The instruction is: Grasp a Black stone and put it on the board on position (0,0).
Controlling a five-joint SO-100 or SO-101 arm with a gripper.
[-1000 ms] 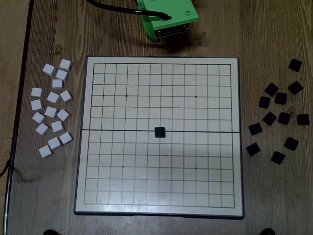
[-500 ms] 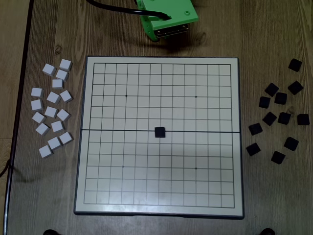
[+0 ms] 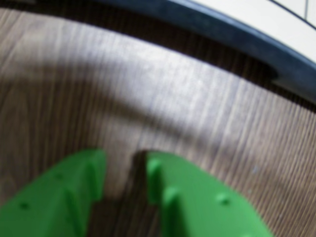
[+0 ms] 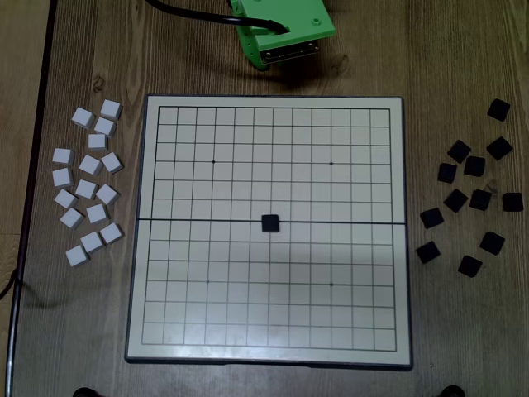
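One black stone (image 4: 270, 223) lies on the white gridded board (image 4: 165, 331), on the centre line near the middle. Several loose black stones (image 4: 474, 198) lie on the wooden table right of the board in the overhead view. My green gripper (image 3: 126, 159) hangs over bare wood just off the board's dark rim (image 3: 232, 34). Its two fingers stand a little apart with nothing between them. In the overhead view only the green arm body (image 4: 285, 31) shows, beyond the board's top edge; the fingertips are hidden under it.
Several white stones (image 4: 88, 182) lie on the table left of the board in the overhead view. A black cable (image 4: 190, 12) runs to the arm at the top. The table's left edge (image 4: 33, 165) is near the white stones.
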